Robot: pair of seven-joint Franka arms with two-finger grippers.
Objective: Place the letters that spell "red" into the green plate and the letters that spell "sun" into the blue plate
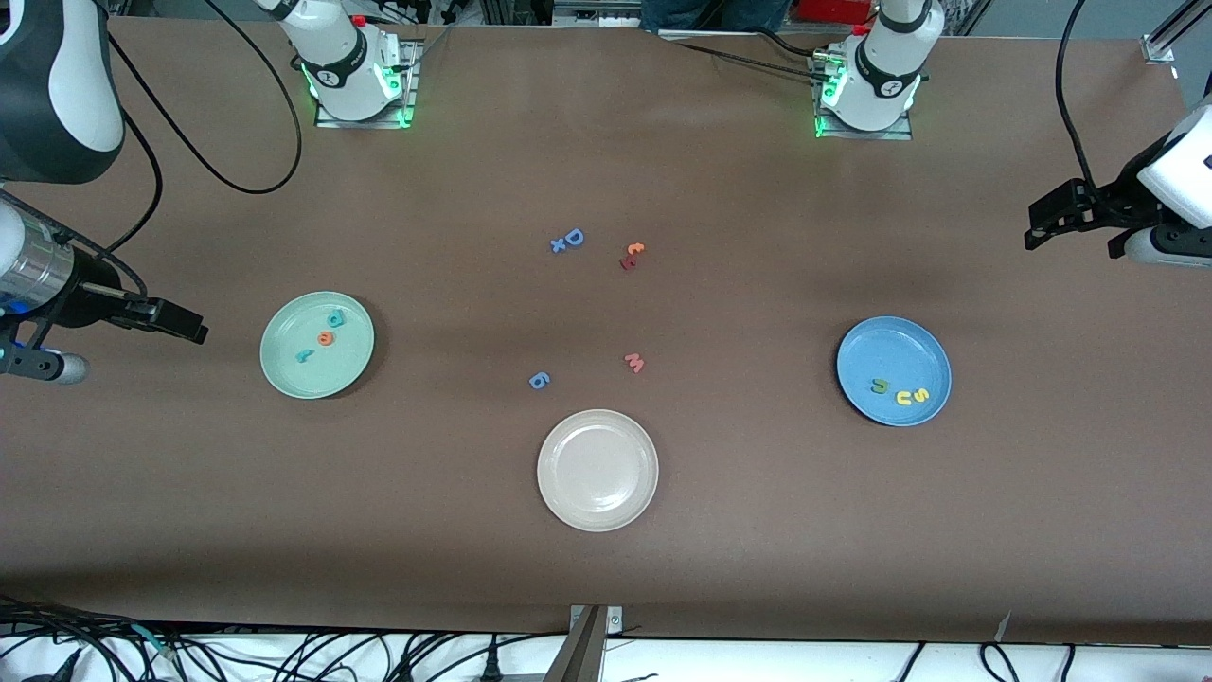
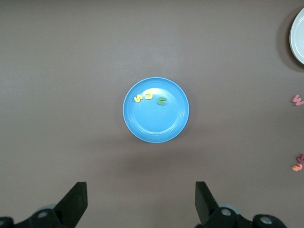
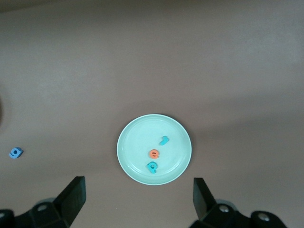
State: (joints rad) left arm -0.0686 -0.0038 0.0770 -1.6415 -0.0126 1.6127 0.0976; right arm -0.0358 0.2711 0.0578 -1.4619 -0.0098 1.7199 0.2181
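The green plate (image 1: 289,332) lies toward the right arm's end of the table. In it are a teal d (image 1: 335,318), an orange e (image 1: 327,338) and a teal r (image 1: 305,356). The blue plate (image 1: 890,346) lies toward the left arm's end and holds an olive n (image 1: 880,385), a yellow u (image 1: 904,398) and a yellow s (image 1: 920,394). My right gripper (image 1: 189,322) hangs open and empty, high over the table's end beside the green plate (image 3: 137,142). My left gripper (image 1: 1040,223) is open and empty too, high beside the blue plate (image 2: 156,121).
A beige-white plate (image 1: 597,469) sits mid-table, nearest the front camera. Loose letters lie around the middle: a blue 6 (image 1: 539,380), a pink w (image 1: 634,362), a blue D (image 1: 573,237) with a small x beside it, and an orange and red pair (image 1: 632,256).
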